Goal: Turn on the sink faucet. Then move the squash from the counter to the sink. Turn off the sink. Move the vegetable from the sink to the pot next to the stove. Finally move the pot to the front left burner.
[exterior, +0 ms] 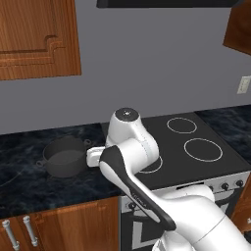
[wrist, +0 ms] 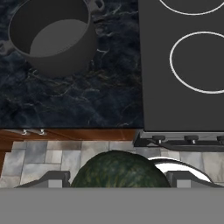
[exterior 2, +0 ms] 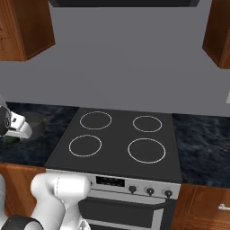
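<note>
You're looking at a black marble-like counter (exterior: 29, 188) with thin white veins, over brown wooden cabinet doors (exterior: 63, 228) with silver handles. Grey wall behind, wooden upper cabinets (exterior: 37, 37) top left. The stove (exterior: 196, 147) sits right of the counter stretch: black glass top, white ring markings, knobs (exterior 2: 149, 191) along its steel front. More counter runs on the far right side of the stove. Tiled grey floor (wrist: 39, 153) shows in the hand view below the cabinet front. The pot (exterior: 62, 157) stands on the counter just left of the stove, upright, squat, dark grey, two loop handles, no lid, and you can see nothing inside it in the hand view. The squash (wrist: 119, 169) is a round dark green ball with faint yellowish flecks; it sits between the fingers of the gripper (wrist: 118, 178), which is clamped on it with the jaws wide around it. In the hand view it's held near side of the counter edge, over the floor, well apart from the pot.
</note>
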You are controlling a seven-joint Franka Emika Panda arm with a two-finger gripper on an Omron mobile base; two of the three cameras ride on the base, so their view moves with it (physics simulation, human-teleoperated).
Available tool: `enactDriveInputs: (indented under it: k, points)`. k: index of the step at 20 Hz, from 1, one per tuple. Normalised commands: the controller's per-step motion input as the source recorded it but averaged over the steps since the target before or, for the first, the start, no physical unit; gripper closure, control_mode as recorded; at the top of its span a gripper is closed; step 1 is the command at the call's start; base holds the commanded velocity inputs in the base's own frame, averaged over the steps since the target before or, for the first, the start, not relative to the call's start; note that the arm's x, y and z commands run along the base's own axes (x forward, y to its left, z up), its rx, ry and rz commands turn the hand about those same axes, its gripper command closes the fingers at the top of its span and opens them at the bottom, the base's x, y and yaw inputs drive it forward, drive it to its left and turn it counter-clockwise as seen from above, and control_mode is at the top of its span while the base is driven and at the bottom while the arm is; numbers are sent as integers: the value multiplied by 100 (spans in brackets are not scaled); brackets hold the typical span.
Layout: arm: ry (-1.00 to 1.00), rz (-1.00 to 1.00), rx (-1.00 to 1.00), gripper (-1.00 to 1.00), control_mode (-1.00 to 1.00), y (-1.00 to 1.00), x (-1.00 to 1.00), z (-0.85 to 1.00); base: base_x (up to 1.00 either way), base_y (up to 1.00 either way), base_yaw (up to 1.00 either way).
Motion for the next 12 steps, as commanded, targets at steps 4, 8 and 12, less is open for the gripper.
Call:
enactDriveInputs:
  k: [4, 8, 12]
  points:
    - [0, 0, 0, 100, -100, 0, 23, 2, 4, 0, 0]
    - [-2, 0, 0, 100, -100, 0, 29, 23, 0, 0, 0]
    - [-5, 0, 0, 100, -100, 21, 32, 31, 0, 0, 0]
